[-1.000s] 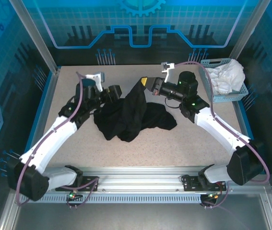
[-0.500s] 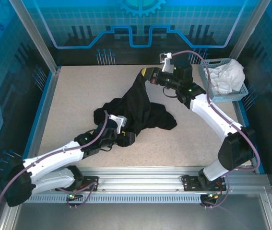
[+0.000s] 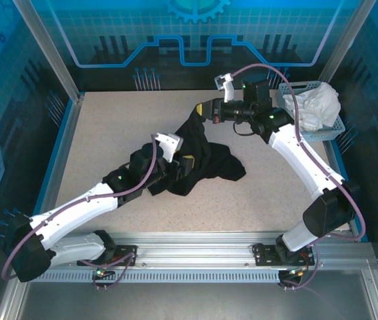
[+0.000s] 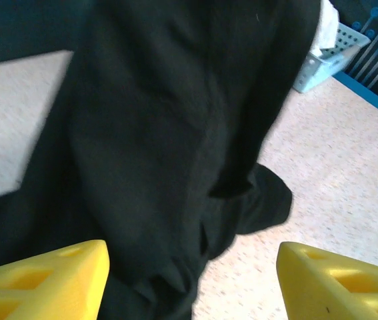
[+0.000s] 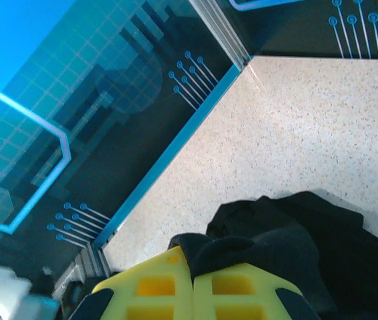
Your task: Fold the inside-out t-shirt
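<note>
The t-shirt [image 3: 209, 163] lies in the middle of the table [image 3: 102, 133], with 1 end raised toward the far edge and pinched in the right gripper [image 3: 202, 111]. The left gripper [image 3: 187, 165] sits over its near-left part, jaws apart. At the far right corner, a basket [image 3: 319, 135] holds a cloth [image 3: 315, 105].

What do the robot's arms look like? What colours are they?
The left arm and the right arm both have smooth white shells with chunky black joints. A purple cable runs along each one, and tiny green lights glow near the wrists. The jaws are bright yellow blocks with square holes cut in them.
</note>
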